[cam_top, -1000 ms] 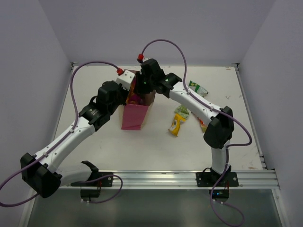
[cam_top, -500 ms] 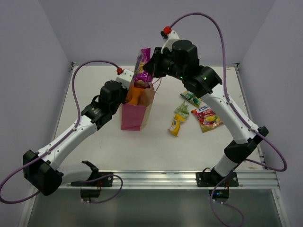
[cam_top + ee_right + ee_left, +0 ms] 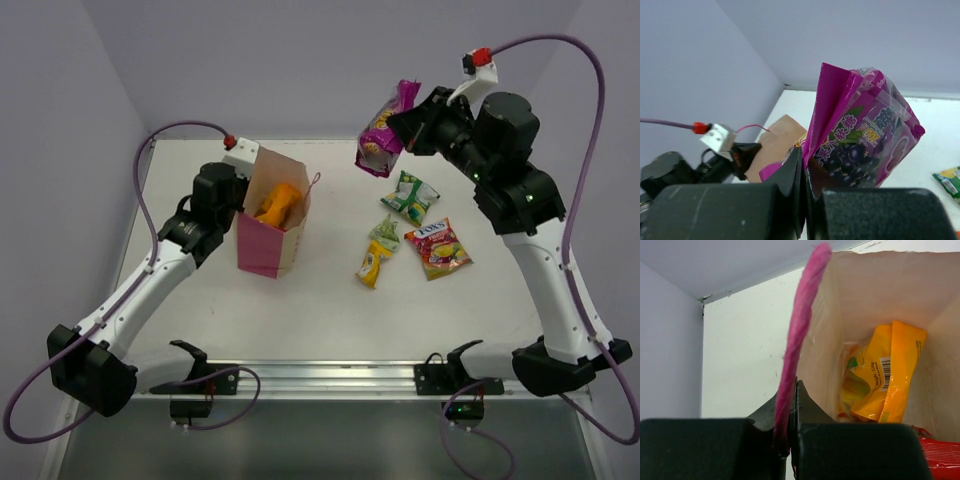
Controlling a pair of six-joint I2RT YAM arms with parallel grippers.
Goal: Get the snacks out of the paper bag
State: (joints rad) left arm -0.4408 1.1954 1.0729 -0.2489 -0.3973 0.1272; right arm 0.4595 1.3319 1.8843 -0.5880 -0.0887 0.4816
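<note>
1 purple packet point(image 3: 380, 135) tight in right pincer point(image 3: 804, 167); left pincer point(image 3: 791, 405) tight on paper bag point(image 3: 266, 243).

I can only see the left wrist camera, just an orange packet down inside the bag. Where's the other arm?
Observer: The right pincer is high in the air, to the right of the paper bag, pinching a purple snack.
Kid: Are any snacks lying on the table?
Observer: Yes, four lie on the table to the right of the bag: a green snack, a yellow-green snack, a yellow snack and a red snack.
</note>
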